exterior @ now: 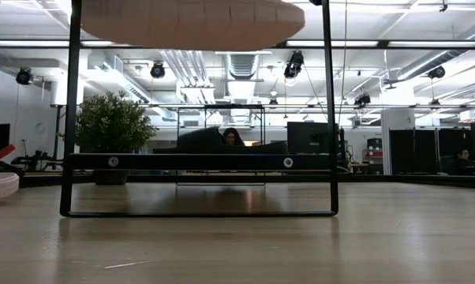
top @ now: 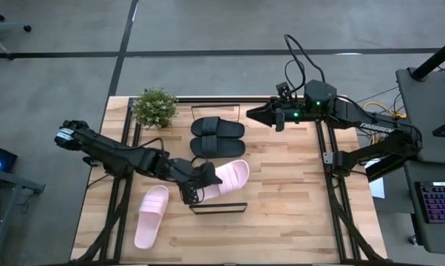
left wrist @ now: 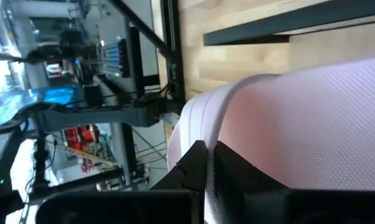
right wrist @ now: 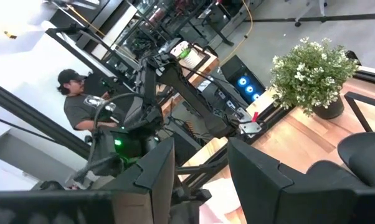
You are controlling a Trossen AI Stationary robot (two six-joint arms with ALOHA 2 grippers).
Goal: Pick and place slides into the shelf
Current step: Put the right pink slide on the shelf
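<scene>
My left gripper is shut on one pale pink slide over the near end of the shelf, whose dark frame shows below it. In the low view this slide's underside sits high between the shelf's frame posts. The second pink slide lies flat on the tabletop at near left. The black pair lies side by side farther back. My right gripper waits open above the table's far right, with nothing between its fingers. My left gripper pinches the pink slide between its two fingers at the edge of the ribbed strap. The fingers come roughly level from the table's left. The slide is off the tabletop. I cannot tell whether it touches the shelf.
A potted plant stands at the far left corner of the table. Dark frame rails run along the table's right side. A person sits beyond the table. Bare wood lies near right.
</scene>
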